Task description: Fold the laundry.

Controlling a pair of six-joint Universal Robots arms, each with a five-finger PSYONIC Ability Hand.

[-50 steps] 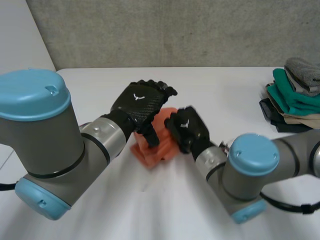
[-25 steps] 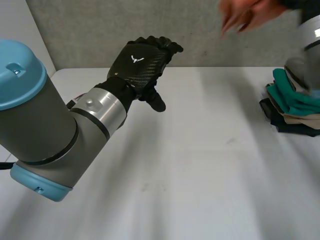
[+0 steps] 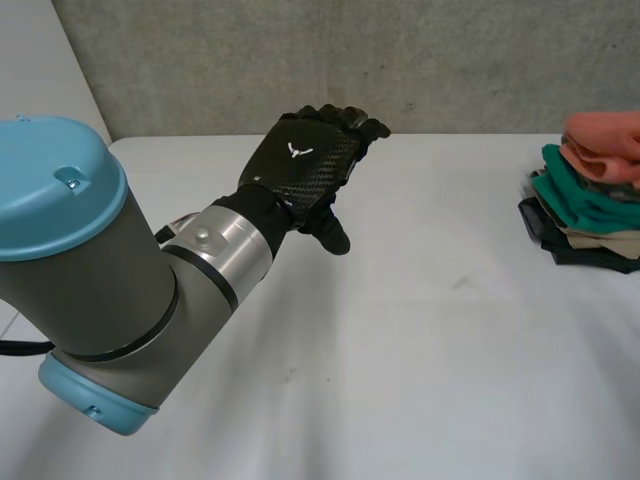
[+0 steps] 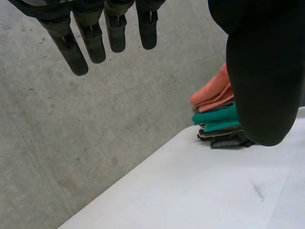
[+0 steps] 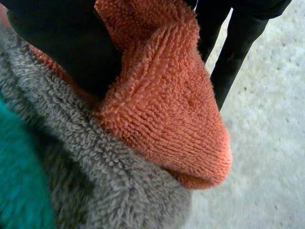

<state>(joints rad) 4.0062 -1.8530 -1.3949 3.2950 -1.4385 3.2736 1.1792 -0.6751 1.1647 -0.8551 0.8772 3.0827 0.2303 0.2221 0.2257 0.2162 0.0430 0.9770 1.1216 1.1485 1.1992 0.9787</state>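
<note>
Landmark: we place everything by the stack (image 3: 588, 205) of folded laundry, one stack, which sits at the edge of the white table (image 3: 400, 350).

Layers in the stack: we count five colours from the top down.

Orange towel (image 3: 606, 138): one, folded, the top layer of the stack. It also appears in the left wrist view (image 4: 213, 95) and the right wrist view (image 5: 167, 105).

Grey towel (image 5: 100, 167): one, directly under the orange towel and touching it.

Teal towel (image 3: 580, 195): one teal layer below the grey one. We cannot tell whether it is a single item or more.

Beige cloth (image 3: 600, 238): one, under the teal layer.

Black cloth (image 3: 558, 245): one, the bottom layer, resting on the table.

Right hand (image 5: 62, 43): one, on top of the stack. Its thumb lies against one face of the orange towel's fold and its fingers (image 5: 238, 43) run straight down the other face. The fold is pinched between them.

Left hand (image 3: 305, 165): one, raised above the table and well apart from the stack, with its back toward the head camera. Its fingers (image 4: 90, 36) are loosely extended, the thumb (image 4: 262, 71) stands off to one side, and nothing is in its grasp.

Left arm (image 3: 90, 280): one, grey with a light-blue cap, further from the stack than the left hand.

Wall (image 3: 300, 60): one grey concrete surface behind the table and the stack.
</note>
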